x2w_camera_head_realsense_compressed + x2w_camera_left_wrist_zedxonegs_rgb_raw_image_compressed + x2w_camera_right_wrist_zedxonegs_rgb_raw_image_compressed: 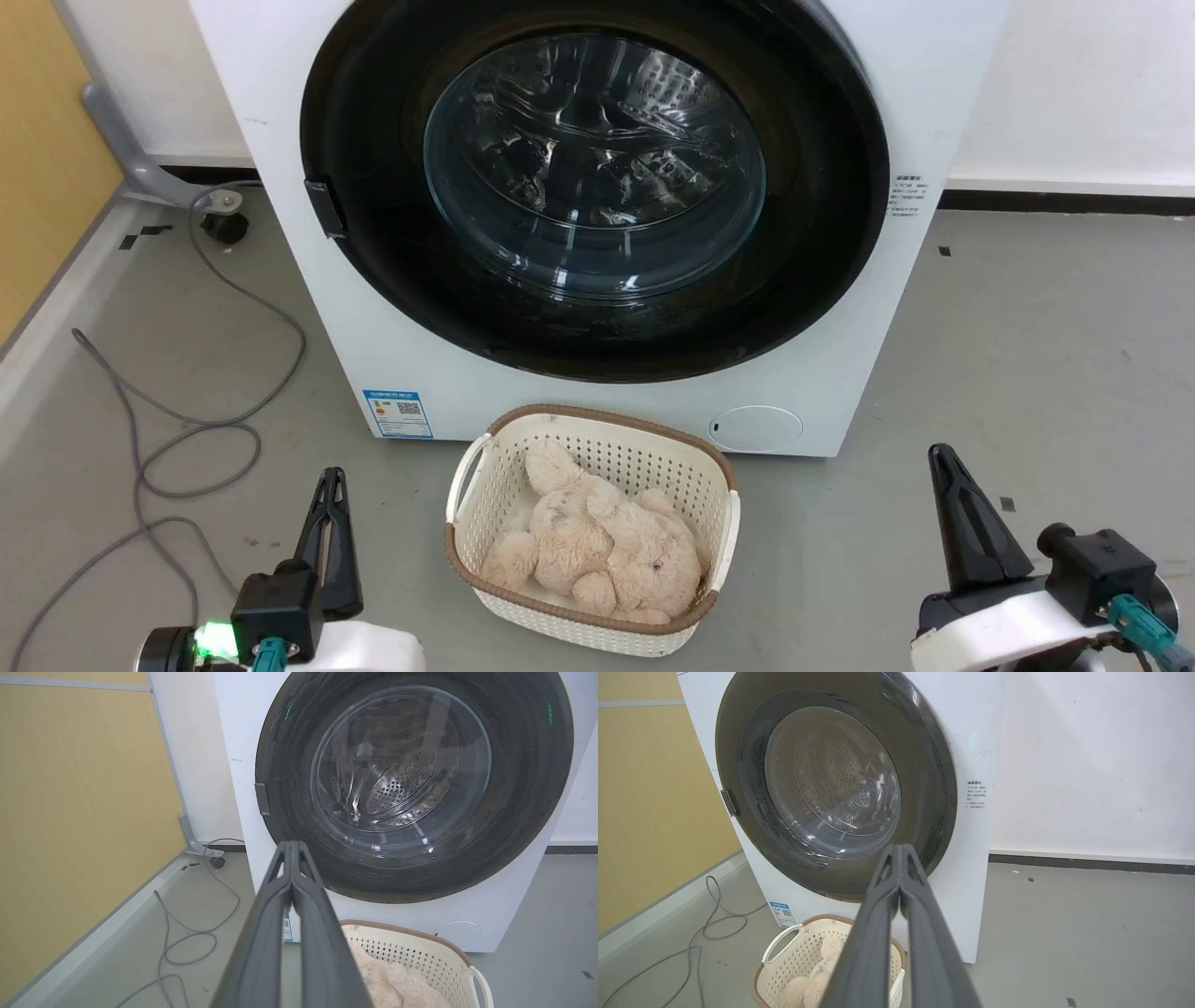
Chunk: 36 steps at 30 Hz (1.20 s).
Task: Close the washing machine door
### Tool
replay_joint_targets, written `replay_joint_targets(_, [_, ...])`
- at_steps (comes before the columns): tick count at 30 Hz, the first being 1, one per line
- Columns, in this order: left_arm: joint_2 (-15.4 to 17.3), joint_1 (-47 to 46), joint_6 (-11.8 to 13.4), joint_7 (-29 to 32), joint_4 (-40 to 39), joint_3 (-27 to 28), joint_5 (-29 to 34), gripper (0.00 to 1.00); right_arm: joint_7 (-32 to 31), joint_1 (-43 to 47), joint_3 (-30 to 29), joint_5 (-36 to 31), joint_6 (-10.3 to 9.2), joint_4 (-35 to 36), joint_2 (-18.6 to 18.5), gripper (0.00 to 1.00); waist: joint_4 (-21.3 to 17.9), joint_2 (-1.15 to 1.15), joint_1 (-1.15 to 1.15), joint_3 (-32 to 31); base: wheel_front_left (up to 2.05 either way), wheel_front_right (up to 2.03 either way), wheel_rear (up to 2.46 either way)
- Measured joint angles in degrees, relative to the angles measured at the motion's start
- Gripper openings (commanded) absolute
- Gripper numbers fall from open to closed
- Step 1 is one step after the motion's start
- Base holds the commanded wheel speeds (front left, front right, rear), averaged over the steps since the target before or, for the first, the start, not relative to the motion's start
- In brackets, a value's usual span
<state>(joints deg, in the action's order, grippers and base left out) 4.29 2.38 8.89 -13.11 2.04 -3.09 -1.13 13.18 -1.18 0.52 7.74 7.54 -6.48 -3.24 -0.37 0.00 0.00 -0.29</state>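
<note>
The white washing machine [597, 411] [509, 905] [971, 742] stands ahead of me. Its round black door [373, 140] [289, 765] [924, 774] lies flat against the front, the clear glass window [594, 168] at its centre showing the steel drum behind. A small latch tab [325, 207] sits on the door's left rim. My left gripper [330, 478] [293, 845] is shut and empty at the lower left, well short of the machine. At the lower right my right gripper [941, 455] [900, 848] is also shut on nothing.
A white wicker-style basket [485, 467] [420, 952] [784, 947] holding a beige plush toy [597, 551] sits on the floor just before the machine, between my grippers. Grey cables [187, 439] loop over the floor at left. A yellow panel [70, 812] lines the left side.
</note>
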Motion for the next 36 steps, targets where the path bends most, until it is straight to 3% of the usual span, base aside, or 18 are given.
replay_joint_targets(36, [-0.3,-0.2,-2.8,4.1,-0.5,0.9,0.0,0.0,-4.1,0.0,-0.2,-2.5,0.0,2.0,0.0,0.0,0.1,0.0,0.0,0.1,0.0,0.0,0.0])
